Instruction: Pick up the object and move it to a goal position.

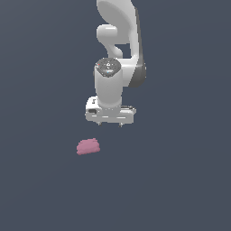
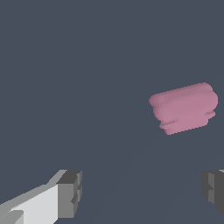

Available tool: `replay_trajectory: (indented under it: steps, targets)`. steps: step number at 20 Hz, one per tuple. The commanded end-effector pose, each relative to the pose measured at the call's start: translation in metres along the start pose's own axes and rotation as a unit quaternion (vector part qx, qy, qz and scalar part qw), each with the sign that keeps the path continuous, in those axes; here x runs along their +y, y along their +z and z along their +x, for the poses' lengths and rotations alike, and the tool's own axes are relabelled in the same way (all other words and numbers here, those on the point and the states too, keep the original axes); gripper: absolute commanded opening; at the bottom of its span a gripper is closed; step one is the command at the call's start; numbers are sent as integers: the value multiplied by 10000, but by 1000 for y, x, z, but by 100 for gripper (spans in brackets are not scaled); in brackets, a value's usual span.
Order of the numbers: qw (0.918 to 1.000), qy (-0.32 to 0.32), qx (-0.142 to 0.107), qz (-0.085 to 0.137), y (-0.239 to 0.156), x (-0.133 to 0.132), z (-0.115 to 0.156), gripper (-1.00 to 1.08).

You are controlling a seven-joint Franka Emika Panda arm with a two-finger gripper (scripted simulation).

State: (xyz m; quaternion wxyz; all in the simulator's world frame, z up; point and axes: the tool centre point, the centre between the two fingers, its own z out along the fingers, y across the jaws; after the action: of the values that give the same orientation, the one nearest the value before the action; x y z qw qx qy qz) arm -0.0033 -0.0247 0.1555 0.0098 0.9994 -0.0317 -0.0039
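The object (image 1: 88, 146) is a small pink lumpy blob lying on the dark grey floor, below and to the exterior view's left of the white arm. My gripper (image 1: 109, 124) hangs above the floor, apart from the blob, with only the tips of its fingers showing under the white hand. In the wrist view the object (image 2: 183, 107) lies ahead of the gripper (image 2: 142, 192). Its two grey fingertips (image 2: 70, 192) stand far apart with nothing between them, so the gripper is open.
Plain dark grey floor (image 1: 180, 180) fills both views. The white arm's links (image 1: 119, 40) rise behind the hand. No goal marker shows.
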Motion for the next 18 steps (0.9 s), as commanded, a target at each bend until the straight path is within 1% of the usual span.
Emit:
replay_trajectory:
  steps: [1, 10, 14, 18]
  targets:
    - [10000, 0, 0, 0, 0, 0, 0, 100]
    - [9998, 69, 145, 84, -21, 1, 7, 100]
    - [9998, 68, 143, 83, -21, 1, 7, 100]
    - [9997, 205, 136, 91, -18, 3, 8, 100]
